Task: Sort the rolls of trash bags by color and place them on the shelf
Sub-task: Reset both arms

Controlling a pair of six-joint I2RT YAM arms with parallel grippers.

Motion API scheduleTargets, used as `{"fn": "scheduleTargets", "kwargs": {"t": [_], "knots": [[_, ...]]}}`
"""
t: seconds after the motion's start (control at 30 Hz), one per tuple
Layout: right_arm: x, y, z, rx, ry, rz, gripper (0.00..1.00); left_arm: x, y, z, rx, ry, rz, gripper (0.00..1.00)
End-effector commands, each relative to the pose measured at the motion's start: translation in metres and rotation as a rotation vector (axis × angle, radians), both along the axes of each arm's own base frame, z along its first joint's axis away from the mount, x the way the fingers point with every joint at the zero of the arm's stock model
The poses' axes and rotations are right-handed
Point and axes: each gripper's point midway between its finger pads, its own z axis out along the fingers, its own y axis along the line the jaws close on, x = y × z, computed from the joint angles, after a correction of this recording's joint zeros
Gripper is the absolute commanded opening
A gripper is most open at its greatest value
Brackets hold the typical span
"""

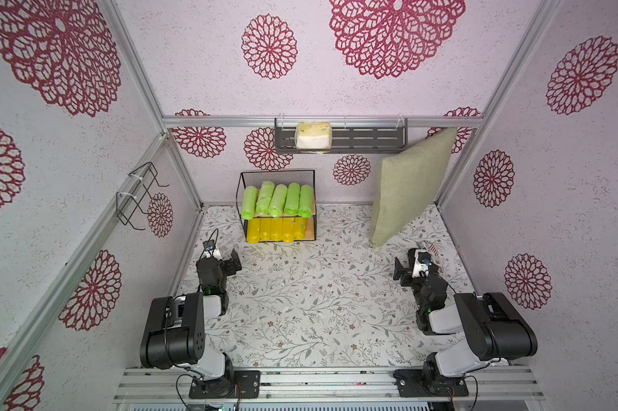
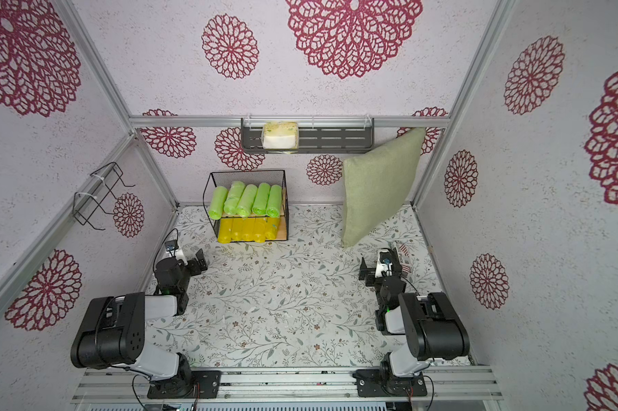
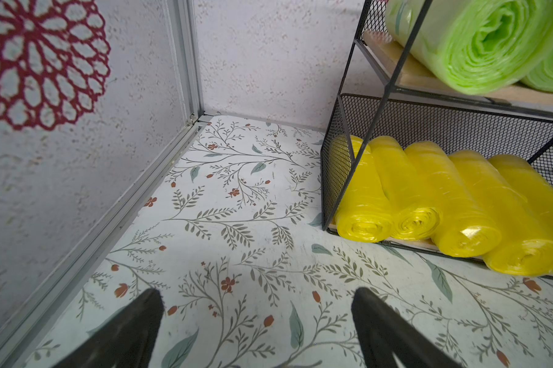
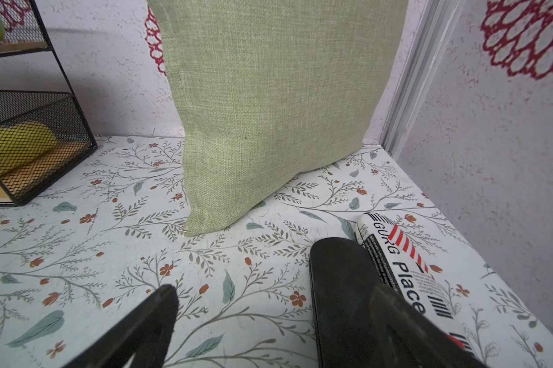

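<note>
The shelf (image 1: 279, 177) (image 2: 247, 177) stands at the back of the table against the wall. Several lime-green rolls of trash bags (image 1: 277, 199) (image 2: 245, 199) lie side by side on its upper board, and several yellow rolls (image 1: 275, 229) (image 2: 247, 229) on its lower board. The left wrist view shows the yellow rolls (image 3: 460, 207), a green roll (image 3: 485, 41) and the shelf's mesh side (image 3: 460, 127). My left gripper (image 1: 229, 265) (image 3: 257, 293) hangs open and empty in front of the shelf, to its left. My right gripper (image 1: 402, 272) (image 4: 251, 267) is open and empty at the table's right.
A green pillow (image 1: 407, 188) (image 4: 269, 111) leans in the back right corner. A printed white pack (image 4: 402, 264) lies beside my right gripper. A grey wall rack (image 1: 364, 137) holds a tissue pack (image 1: 313, 135). A wire bracket (image 1: 140, 192) hangs on the left wall.
</note>
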Motion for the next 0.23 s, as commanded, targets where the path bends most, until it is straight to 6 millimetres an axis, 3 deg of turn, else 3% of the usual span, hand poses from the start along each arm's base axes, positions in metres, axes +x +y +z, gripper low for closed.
{"fn": "scheduleTargets", "kwargs": {"t": [0.0, 0.2], "knots": [[0.0029, 0.002, 0.0152, -0.01, -0.055, 0.01, 0.99, 0.006, -0.0001, 0.0105, 0.017, -0.034, -0.003, 0.97], [0.006, 0.0003, 0.0128, 0.004, -0.038, 0.013, 0.99, 0.0059, 0.0001, 0.0104, 0.018, -0.034, -0.003, 0.97]]}}
